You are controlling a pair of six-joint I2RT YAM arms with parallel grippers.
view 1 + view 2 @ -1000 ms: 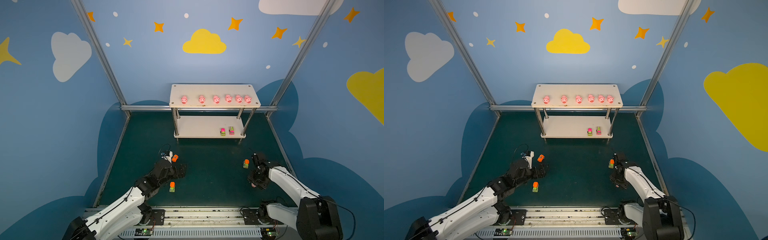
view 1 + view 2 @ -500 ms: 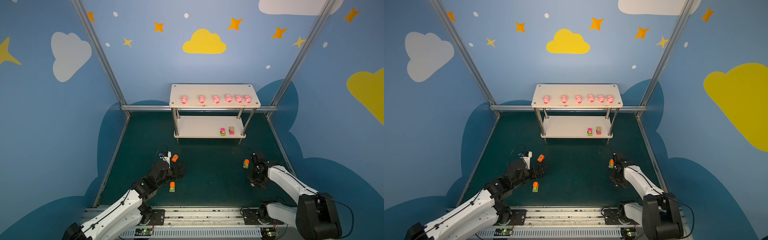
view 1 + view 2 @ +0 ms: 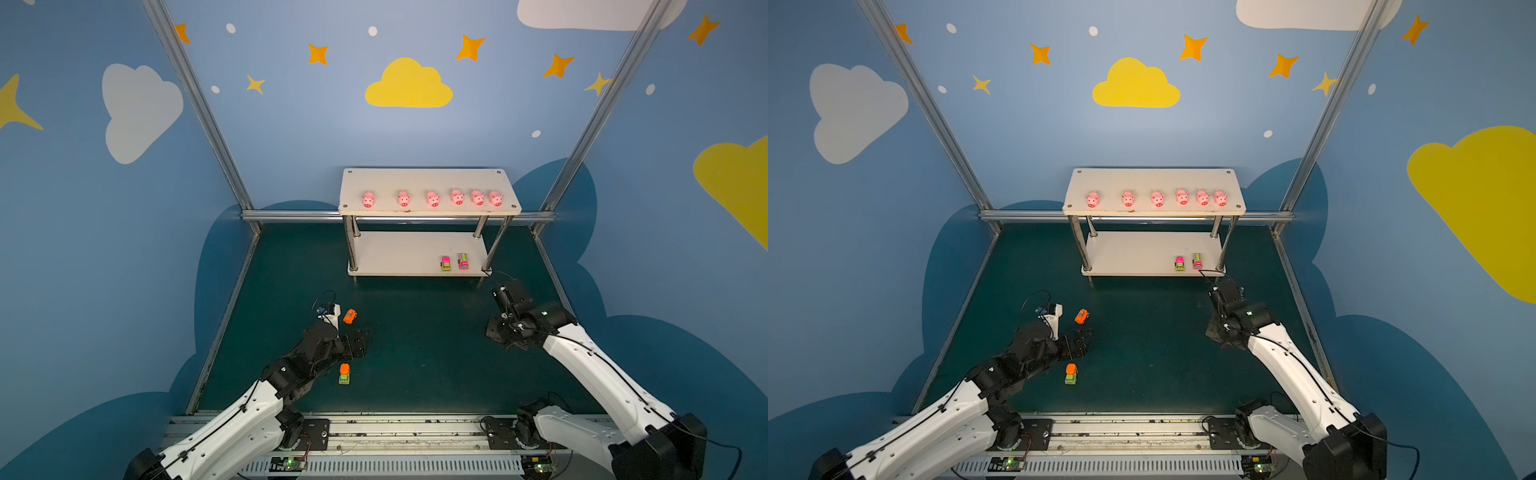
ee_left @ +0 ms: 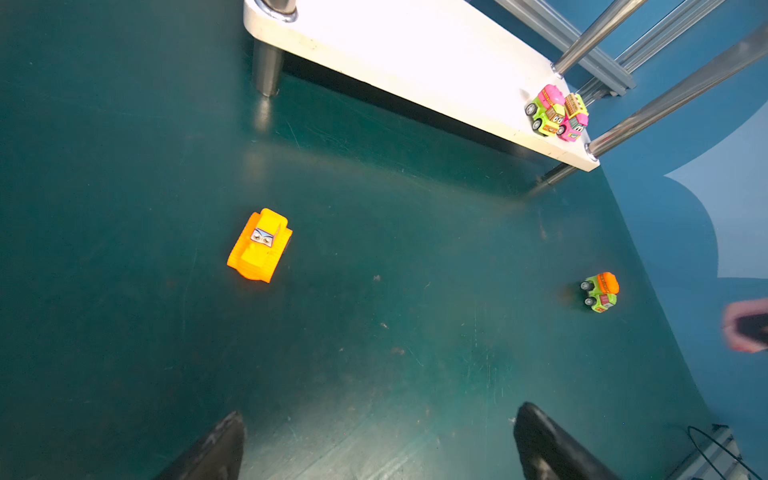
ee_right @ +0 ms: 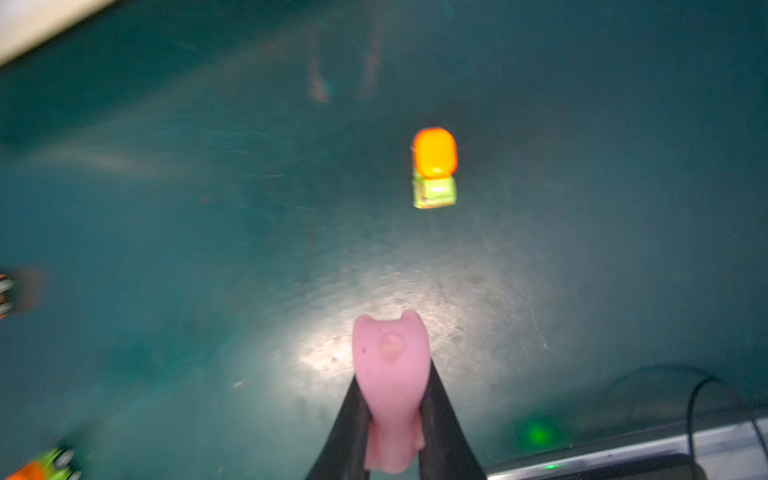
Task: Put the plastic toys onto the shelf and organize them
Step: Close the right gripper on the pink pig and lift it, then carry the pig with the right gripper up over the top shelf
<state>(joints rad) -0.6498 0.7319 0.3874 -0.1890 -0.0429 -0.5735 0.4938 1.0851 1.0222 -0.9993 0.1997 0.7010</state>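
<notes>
Held off the green floor, a pink pig (image 5: pixel 390 345) sits squeezed between the black fingers of my right gripper (image 5: pixel 392 386). In both top views that gripper (image 3: pixel 500 332) hovers right of centre, in front of the shelf (image 3: pixel 428 178). An orange-and-green truck (image 5: pixel 434 166) stands just beyond the pig; the arm hides it from above. Several pigs (image 3: pixel 432 198) line the top board, and two magenta-green vehicles (image 3: pixel 446 263) stand on the lower board. My left gripper (image 4: pixel 380 413) is open and empty. An orange car (image 4: pixel 259 245) lies ahead of it, and another orange-green truck (image 3: pixel 344 373) beside it.
Metal frame rails (image 3: pixel 291 215) run along the back and sides of the green floor (image 3: pixel 415 332). The shelf's shiny posts (image 3: pixel 351 245) stand between its boards. The arms' base rail (image 3: pixel 374 432) crosses the front edge.
My right gripper has shut on the pink pig and moved a little toward the shelf, covering the truck from above. The left arm has shifted slightly and stays open.
</notes>
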